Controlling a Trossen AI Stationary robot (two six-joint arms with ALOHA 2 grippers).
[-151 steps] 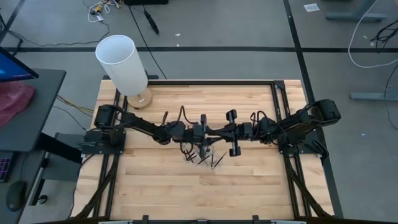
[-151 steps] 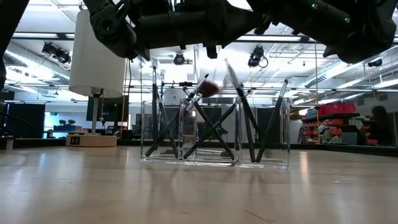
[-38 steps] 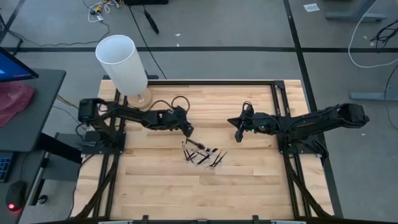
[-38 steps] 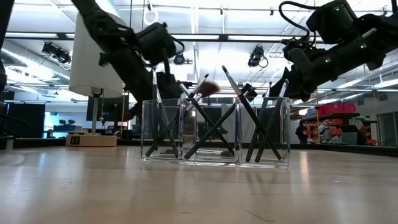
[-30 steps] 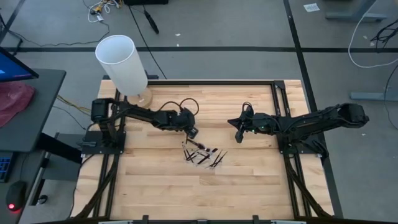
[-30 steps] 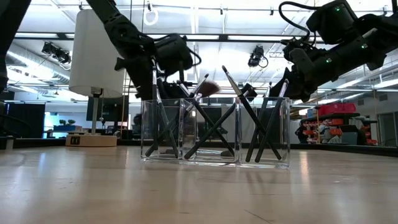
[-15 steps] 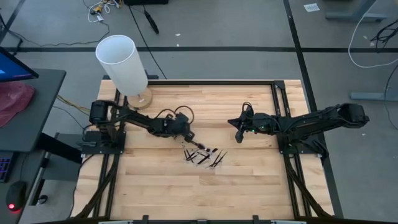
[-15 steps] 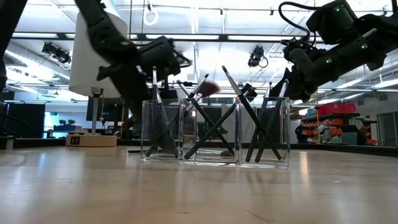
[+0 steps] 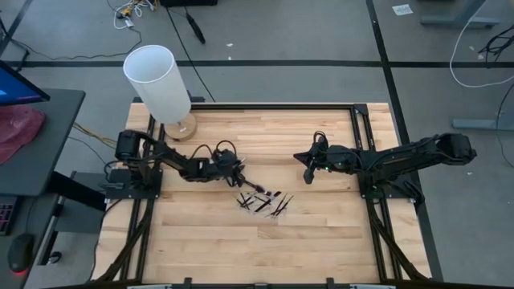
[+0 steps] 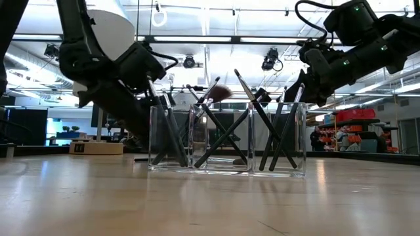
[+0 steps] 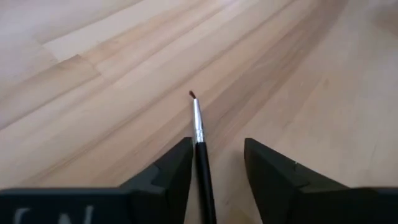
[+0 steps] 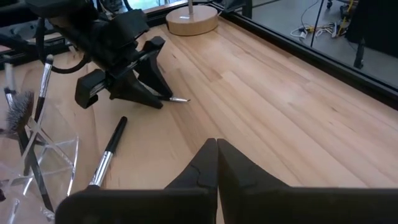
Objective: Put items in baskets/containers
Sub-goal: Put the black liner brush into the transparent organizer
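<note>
Wood counter (image 9: 321, 233) carries a clear holder (image 10: 226, 137) near its middle, with several thin black brushes (image 10: 223, 134) standing crossed and leaning inside its compartments; one fluffy tip sticks up above the rim. In the high view the brushes in the holder (image 9: 265, 202) show as a dark cluster just ahead of and beside the left tool.

Left tool (image 9: 235, 177) is low at the counter, just short of the holder. Its wrist view shows the fingers (image 11: 177, 177) parted, released, with a thin brush (image 11: 198, 134) lying on the wood between them: black handle, silver ferrule, small dark tip pointing away from the tool. The handle sits close against one finger; cannot tell if it touches. The right wrist view shows the same tool (image 12: 146, 93) tilted down onto the wood with the brush tip (image 12: 177, 99) poking out past it, and a second brush (image 12: 107, 155) flat on the counter beside it, next to the holder's edge (image 12: 62, 155).

Right tool (image 9: 307, 172) hangs above the counter, well apart from the holder, on the far side of it from the left tool. Its fingers (image 12: 214, 165) are pressed together, clenched on nothing.

White cylinder (image 9: 157, 80) on a round wooden base (image 9: 181, 128) stands at the counter's corner, behind the left arm
</note>
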